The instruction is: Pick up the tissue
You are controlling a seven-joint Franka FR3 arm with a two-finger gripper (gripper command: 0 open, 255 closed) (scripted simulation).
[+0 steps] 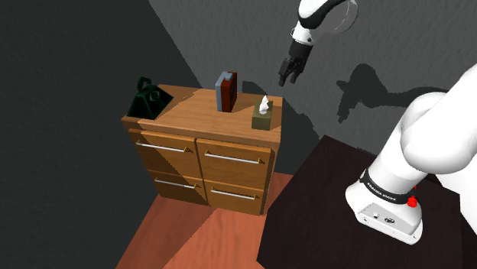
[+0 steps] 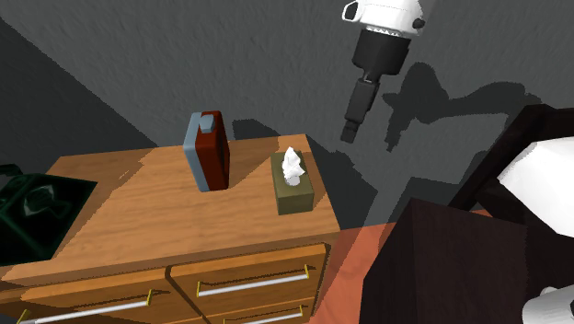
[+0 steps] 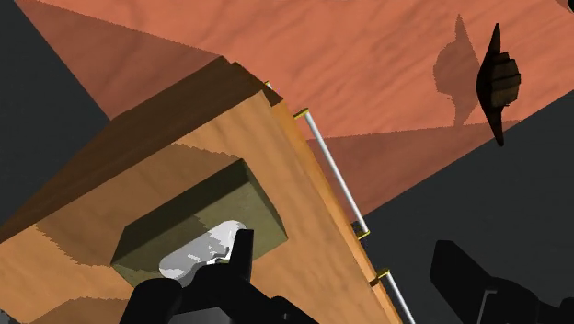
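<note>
Shoulder view: the gripper (image 1: pixel 288 74) hangs above and to one side of the olive tissue box (image 1: pixel 261 119), well apart.
Second exterior view: the box holds one white tissue (image 2: pixel 292 164), standing from its top slot.
Wrist view: the fingers (image 3: pixel 242 267) are released and spread, and the box lies under one finger. Centre over the box, descend, and pinch the tissue only.

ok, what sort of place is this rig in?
Probably a corner of a room in a home, perhaps a bedroom: a wooden dresser with handled drawers stands against grey walls on a reddish wood floor, with an olive tissue box on top.
</note>
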